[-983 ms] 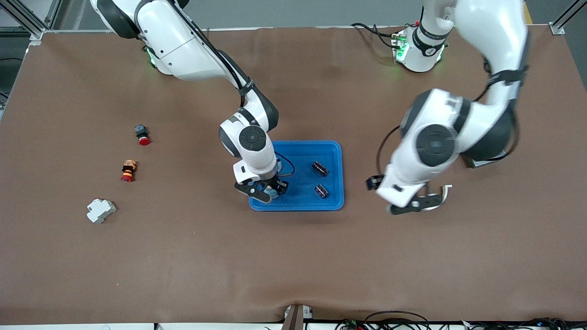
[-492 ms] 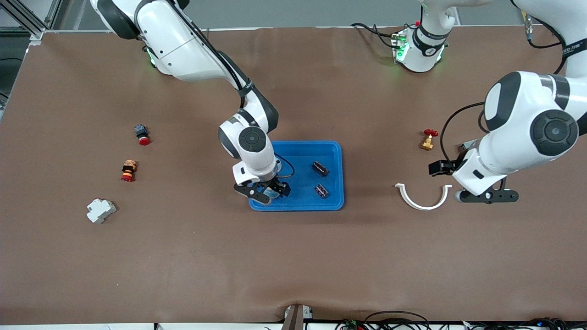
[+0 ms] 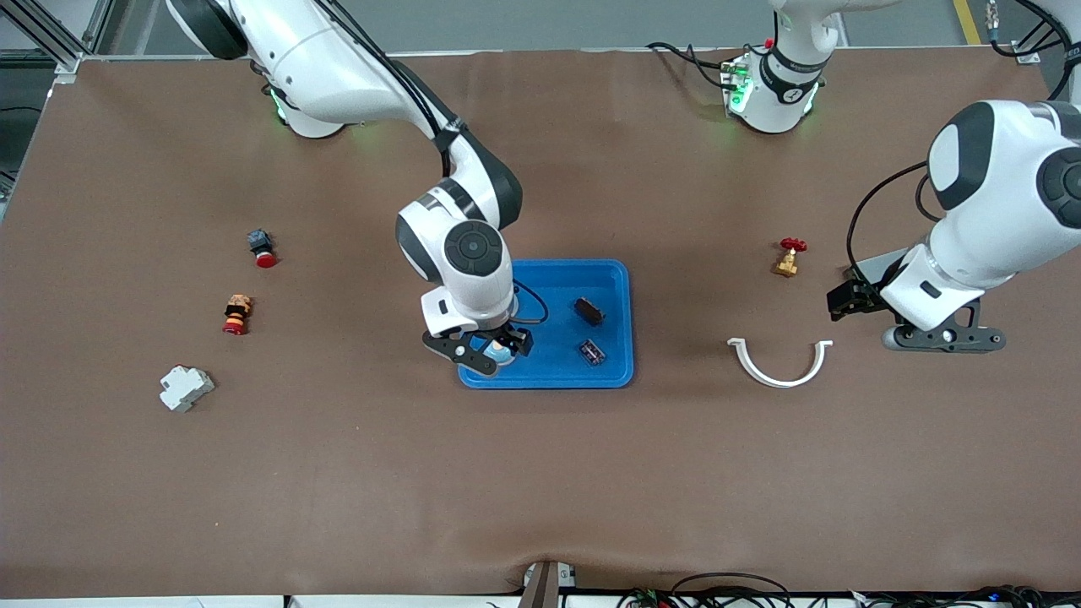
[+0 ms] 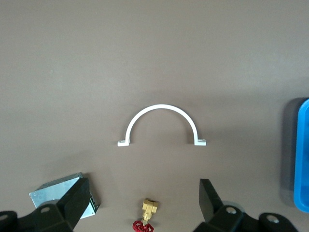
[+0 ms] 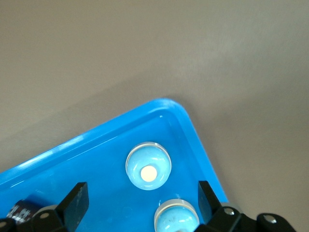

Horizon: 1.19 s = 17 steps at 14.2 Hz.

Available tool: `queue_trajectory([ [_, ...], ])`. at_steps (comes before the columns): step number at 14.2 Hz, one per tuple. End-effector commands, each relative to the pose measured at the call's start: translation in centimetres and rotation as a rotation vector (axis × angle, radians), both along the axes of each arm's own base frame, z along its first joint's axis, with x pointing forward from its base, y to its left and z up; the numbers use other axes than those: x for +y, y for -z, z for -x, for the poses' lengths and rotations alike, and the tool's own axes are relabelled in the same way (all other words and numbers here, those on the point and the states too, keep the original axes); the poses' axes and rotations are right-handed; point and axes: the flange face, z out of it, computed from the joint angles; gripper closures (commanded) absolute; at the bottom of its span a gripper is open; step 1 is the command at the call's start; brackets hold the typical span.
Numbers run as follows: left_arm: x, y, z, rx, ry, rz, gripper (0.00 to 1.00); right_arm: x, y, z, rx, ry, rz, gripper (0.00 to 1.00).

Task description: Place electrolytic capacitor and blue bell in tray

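The bright-blue tray (image 3: 557,287) lies mid-table. Two dark electrolytic capacitors (image 3: 589,311) (image 3: 592,351) rest in it on the side toward the left arm's end. Two blue bells, one (image 5: 148,172) and the other (image 5: 176,218), sit on the tray floor (image 5: 96,159) in the corner nearest the front camera on the right arm's side. My right gripper (image 3: 488,348) (image 5: 141,193) hovers open just over them, holding nothing; in the front view one blue bell (image 3: 500,351) shows between its fingers. My left gripper (image 3: 944,339) (image 4: 143,191) is open and empty over the table near the left arm's end.
A white half-ring clamp (image 3: 781,365) (image 4: 161,121) and a brass valve with a red handle (image 3: 788,257) (image 4: 147,218) lie between the tray and my left gripper. A grey metal plate (image 4: 60,191) lies under that gripper. A red button (image 3: 262,249), an orange-red part (image 3: 236,314) and a white breaker (image 3: 186,388) lie toward the right arm's end.
My right gripper has opened, let go of a blue bell in the tray and risen slightly. The left arm has swung away from the tray toward its own end of the table.
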Motion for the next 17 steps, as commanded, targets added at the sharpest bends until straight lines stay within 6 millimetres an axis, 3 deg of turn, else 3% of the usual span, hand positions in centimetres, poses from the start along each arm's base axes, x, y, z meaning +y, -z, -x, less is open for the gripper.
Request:
queue_trajectory([
  [1, 0.6, -3.3, -1.0, -0.070, -0.025, 0.029, 0.00, -4.0, -3.6, -1.4, 0.037, -0.069, 0.015, 0.00],
  [3, 0.4, -4.7, -1.7, -0.094, -0.029, 0.033, 0.00, -7.4, -6.6, -2.2, 0.066, -0.099, 0.037, 0.00],
  [7, 0.6, -7.4, -1.3, -0.063, -0.019, 0.005, 0.00, -17.8, -11.6, -5.4, 0.119, -0.257, -0.003, 0.00],
  [9, 1.3, -11.1, -1.5, -0.078, -0.039, 0.017, 0.00, -21.9, -13.4, -5.8, 0.156, -0.306, -0.033, 0.00],
  [15, -1.0, -11.8, -0.4, -0.026, -0.002, 0.007, 0.00, -31.5, -18.4, -6.3, 0.143, -0.379, -0.037, 0.00],
  [17, -1.1, -11.9, -0.3, -0.024, -0.001, 0.015, 0.00, -33.6, -20.2, -5.7, 0.145, -0.375, -0.031, 0.00],
])
